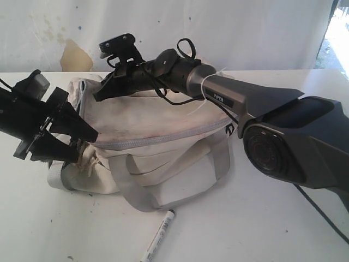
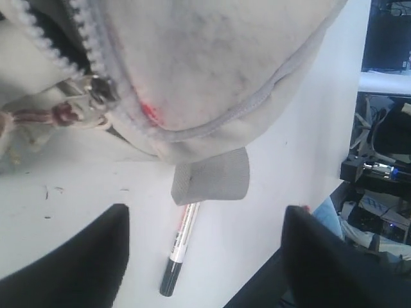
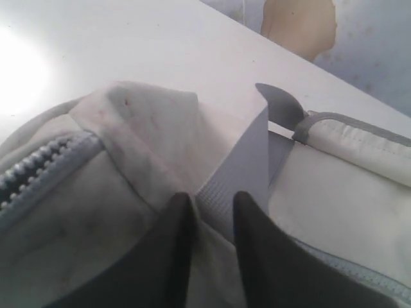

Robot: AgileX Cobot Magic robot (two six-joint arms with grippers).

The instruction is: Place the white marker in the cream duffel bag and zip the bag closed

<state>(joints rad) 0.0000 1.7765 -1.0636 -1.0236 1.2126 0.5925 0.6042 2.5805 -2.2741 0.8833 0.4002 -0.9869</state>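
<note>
**On the worktop, marker outside the bag**

On the white worktop [image 1: 256, 224], just in front of the cream duffel bag [image 1: 158, 123], lies the white marker [image 1: 158, 236]. It rests flat and slanted, outside the bag and near a loop of grey strap [image 1: 133, 194]. From the left wrist camera, its dark cap points away from the bag, and its other end is close to a loose grey strap end [image 2: 212, 183].

The left claw [image 1: 86, 146] is at the bag's left end. Its fingers [image 2: 83, 263] are spread wide and released, with nothing between them. Close by, the zipper pull [image 2: 96, 93] sits where the zipper teeth part over a dark gap, so that end of the bag is unzipped.

The right arm reaches across the top of the bag to its far left corner. The right claw [image 3: 212, 196] has its fingers nearly together over a grey strap [image 3: 237, 160] on the fabric. Whether they pinch the strap or have let go, I cannot tell.
</note>
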